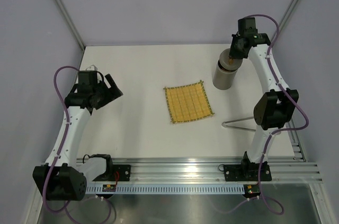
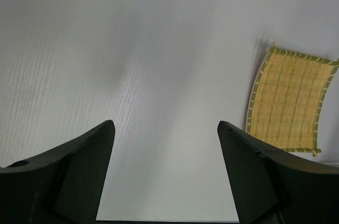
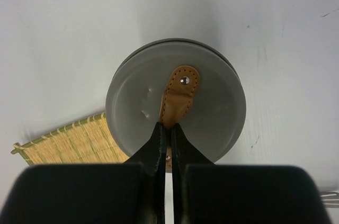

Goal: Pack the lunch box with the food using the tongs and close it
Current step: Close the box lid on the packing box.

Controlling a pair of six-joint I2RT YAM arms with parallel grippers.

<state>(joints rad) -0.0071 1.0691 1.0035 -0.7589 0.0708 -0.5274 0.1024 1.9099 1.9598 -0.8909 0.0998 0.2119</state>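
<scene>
Right gripper (image 3: 168,130) is at upper right of the top view, jaws pressed together on the tan strap (image 3: 179,91) of the grey lid (image 3: 217,102), which is held just above the lunch box (image 1: 224,77). Left gripper (image 2: 165,124) has jaws spread, holding nothing, above the table (image 1: 137,65) at left. Tongs (image 1: 239,123) lie lower right, right of the mat (image 1: 188,103).

We look down from high behind the near edge of the table (image 1: 132,75), with the woven mat (image 1: 188,103) near mid-frame. Our left wrist view sits well left of the mat, angled down across the table toward it. Our right wrist view hangs close over the lid (image 3: 175,97) of the lunch box (image 1: 225,75), beyond the mat's right corner. All three views share the mat.
</scene>
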